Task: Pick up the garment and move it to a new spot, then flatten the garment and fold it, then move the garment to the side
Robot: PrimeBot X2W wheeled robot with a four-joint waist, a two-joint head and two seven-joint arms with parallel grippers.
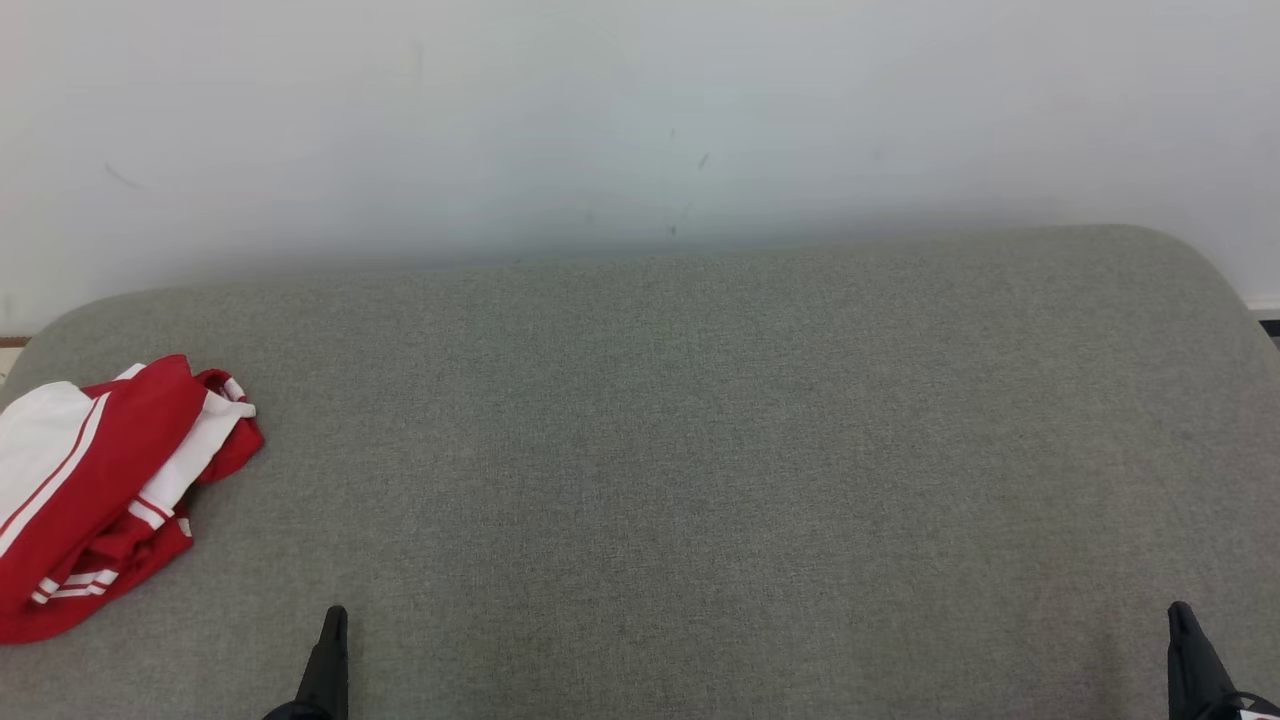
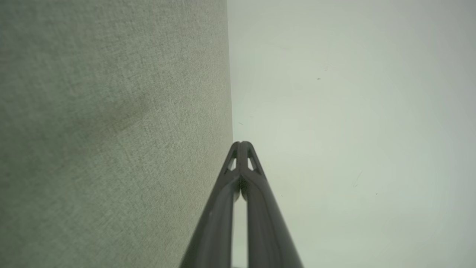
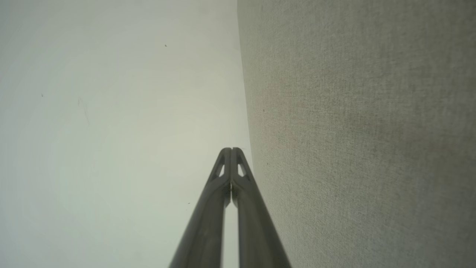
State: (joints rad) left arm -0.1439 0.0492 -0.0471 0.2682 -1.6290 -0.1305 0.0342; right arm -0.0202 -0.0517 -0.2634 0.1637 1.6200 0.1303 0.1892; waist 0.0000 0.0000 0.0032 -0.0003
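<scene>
A red and white garment (image 1: 105, 480) lies crumpled at the far left of the grey fabric surface (image 1: 700, 450) in the head view, partly cut off by that view's left edge. My left gripper (image 1: 335, 612) rises at the lower left, to the right of the garment and apart from it. Its fingertips meet with nothing between them, as the left wrist view confirms for the left gripper (image 2: 241, 143). At the lower right my right gripper (image 1: 1180, 608) stands far from the garment. The right gripper (image 3: 231, 149) is shut and empty too.
A pale wall (image 1: 640, 120) runs behind the grey surface. The surface's rounded back corners lie at the far left and far right. In both wrist views the grey surface (image 2: 111, 130) meets the wall (image 2: 353, 130) along a straight edge.
</scene>
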